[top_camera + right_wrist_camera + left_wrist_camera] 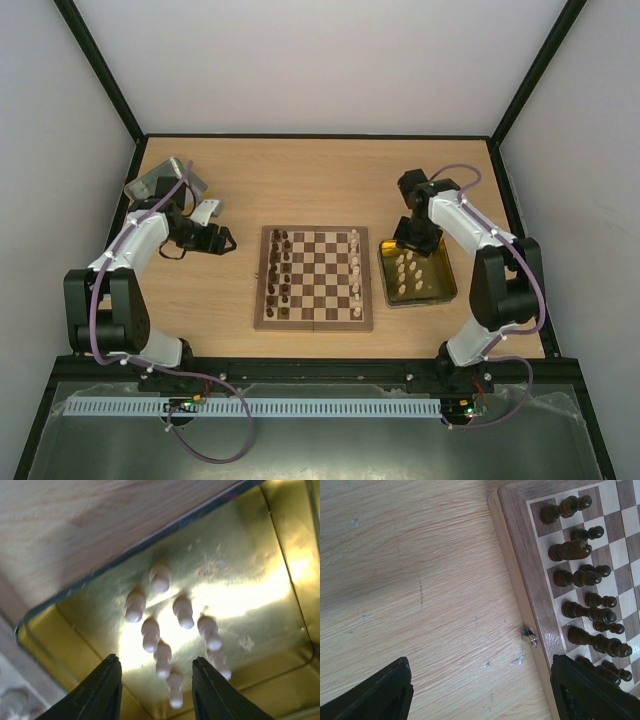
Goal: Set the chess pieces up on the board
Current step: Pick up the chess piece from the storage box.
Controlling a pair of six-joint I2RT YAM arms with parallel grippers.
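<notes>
My left jaws are spread wide with nothing between them, hanging over bare table. Just off their right tip lies the board, and the two rows along its border there are filled with dark chess pieces. My right jaws are also spread and empty, hanging over the yellow tray. In it, pale chess pieces stand clustered just ahead of the tips. One stands in the gap between them, untouched as far as I can tell. A few others line the board's edge nearest those jaws.
</notes>
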